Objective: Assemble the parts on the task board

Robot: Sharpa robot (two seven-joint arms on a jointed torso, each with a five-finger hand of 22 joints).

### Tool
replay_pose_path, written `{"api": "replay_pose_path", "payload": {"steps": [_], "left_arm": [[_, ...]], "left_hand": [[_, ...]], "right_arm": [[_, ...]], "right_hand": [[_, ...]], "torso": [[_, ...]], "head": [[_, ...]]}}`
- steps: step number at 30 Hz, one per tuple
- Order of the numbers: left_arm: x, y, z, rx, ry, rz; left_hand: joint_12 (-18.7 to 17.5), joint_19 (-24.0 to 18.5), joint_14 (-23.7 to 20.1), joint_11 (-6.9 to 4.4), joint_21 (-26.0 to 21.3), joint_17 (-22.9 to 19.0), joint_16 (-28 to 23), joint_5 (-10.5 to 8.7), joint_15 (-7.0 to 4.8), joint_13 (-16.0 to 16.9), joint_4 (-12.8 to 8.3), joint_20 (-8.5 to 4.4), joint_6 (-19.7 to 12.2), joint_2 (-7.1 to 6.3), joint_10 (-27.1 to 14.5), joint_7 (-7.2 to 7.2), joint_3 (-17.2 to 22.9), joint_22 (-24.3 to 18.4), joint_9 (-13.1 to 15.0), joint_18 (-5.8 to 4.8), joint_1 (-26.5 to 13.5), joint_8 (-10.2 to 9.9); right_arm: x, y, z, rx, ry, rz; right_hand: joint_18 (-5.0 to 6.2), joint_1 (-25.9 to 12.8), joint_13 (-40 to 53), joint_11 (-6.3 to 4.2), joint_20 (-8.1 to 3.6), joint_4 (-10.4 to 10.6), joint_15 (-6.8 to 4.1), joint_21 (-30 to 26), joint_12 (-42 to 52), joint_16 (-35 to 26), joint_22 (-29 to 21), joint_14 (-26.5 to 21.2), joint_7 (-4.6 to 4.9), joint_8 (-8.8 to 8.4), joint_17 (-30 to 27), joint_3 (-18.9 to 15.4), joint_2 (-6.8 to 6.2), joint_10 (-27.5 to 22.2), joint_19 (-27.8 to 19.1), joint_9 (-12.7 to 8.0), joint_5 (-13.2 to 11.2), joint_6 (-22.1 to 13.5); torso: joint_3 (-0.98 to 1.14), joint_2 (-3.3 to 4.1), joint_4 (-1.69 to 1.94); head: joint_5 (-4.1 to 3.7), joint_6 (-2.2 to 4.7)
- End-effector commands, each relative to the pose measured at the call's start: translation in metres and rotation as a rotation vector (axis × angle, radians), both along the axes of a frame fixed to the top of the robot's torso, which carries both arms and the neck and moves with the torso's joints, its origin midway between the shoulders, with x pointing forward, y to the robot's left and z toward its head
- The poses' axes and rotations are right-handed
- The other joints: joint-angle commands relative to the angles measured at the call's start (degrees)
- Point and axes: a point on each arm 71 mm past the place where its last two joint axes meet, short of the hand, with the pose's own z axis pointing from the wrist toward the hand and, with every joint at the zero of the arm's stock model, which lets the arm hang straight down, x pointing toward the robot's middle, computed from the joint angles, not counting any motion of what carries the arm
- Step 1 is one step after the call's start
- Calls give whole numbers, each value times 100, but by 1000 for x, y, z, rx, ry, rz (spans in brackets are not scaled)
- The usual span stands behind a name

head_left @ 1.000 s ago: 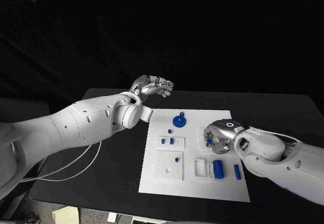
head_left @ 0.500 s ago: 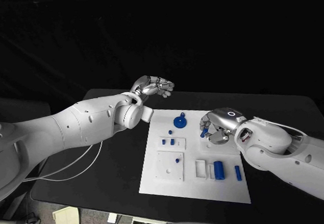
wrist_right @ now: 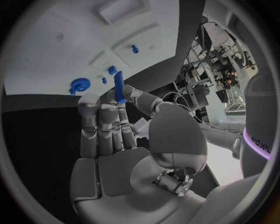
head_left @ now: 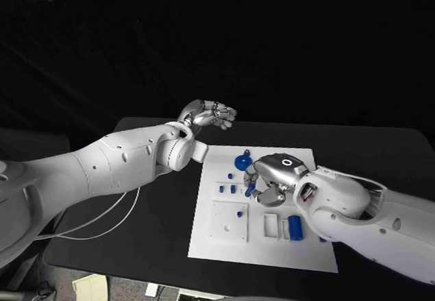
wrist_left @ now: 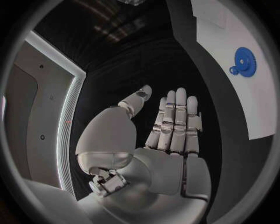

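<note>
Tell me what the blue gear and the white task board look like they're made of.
The blue gear looks like moulded or printed plastic: solid even colour, matte, no metallic glint. The task board seems a rigid white plastic or coated plate: flat, uniform, dull finish with raised blocks of the same white. Neither can be settled by look alone.

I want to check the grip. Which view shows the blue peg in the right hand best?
The right wrist view: the blue peg stands clear between the right robot hand's fingertips. The head view shows just a blue sliver beside that hand.
</note>
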Motion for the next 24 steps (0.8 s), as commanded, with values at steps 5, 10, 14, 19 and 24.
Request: {"api": "replay_pose_path", "payload": {"steps": [5,10,14,19,24], "left_arm": [[0,-4,1,-13,-6,-17],[0,-7,1,-14,-5,-20],[0,-8,1,-15,-5,-23],[-1,-9,1,-17,-4,-26],[0,-11,1,-17,-4,-29]], "left_hand": [[-33,-12,46,-4,-35,10,-38,4,9,-7,-29,22,-48,29,2,7,-1,-5,-9,117,-21,38],[-33,-12,47,-4,-36,13,-42,4,9,-7,-29,23,-48,30,2,6,-1,-5,-10,117,-20,39],[-33,-11,47,-4,-36,15,-44,4,9,-8,-28,23,-49,30,2,7,-1,-5,-11,117,-21,40],[-33,-11,48,-4,-36,18,-47,4,9,-8,-28,23,-51,31,1,7,-1,-5,-12,117,-21,40],[-34,-11,48,-3,-37,20,-50,4,10,-9,-28,23,-52,32,1,8,-1,-5,-13,116,-22,41]], "right_arm": [[-23,27,-18,-7,10,87],[-34,38,-29,-4,23,115],[-34,42,-34,-21,5,104],[-36,44,-40,-39,-1,97],[-39,45,-50,-59,12,105]], "right_hand": [[490,-26,5,-47,-74,-17,-64,28,17,14,104,-42,-8,20,-7,38,19,322,-42,78,-30,35],[490,-23,7,-48,-76,-26,-64,28,17,13,103,-43,-8,19,-9,46,19,320,-42,79,-30,35],[490,-23,8,-48,-77,-30,-64,28,17,12,102,-43,-9,19,-9,49,19,320,-43,80,-30,35],[490,-18,10,-49,-80,-41,-66,29,18,11,102,-43,-11,20,-12,62,15,320,-44,82,-30,39],[490,-17,12,-49,-81,-45,-66,30,19,10,102,-43,-11,20,-13,67,13,321,-44,83,-30,42]], "torso": [[0,1,8],[2,4,2],[1,5,8],[3,0,8],[1,2,1]], "head": [[52,-12],[32,-16],[37,-4],[75,-23],[111,-46]]}}
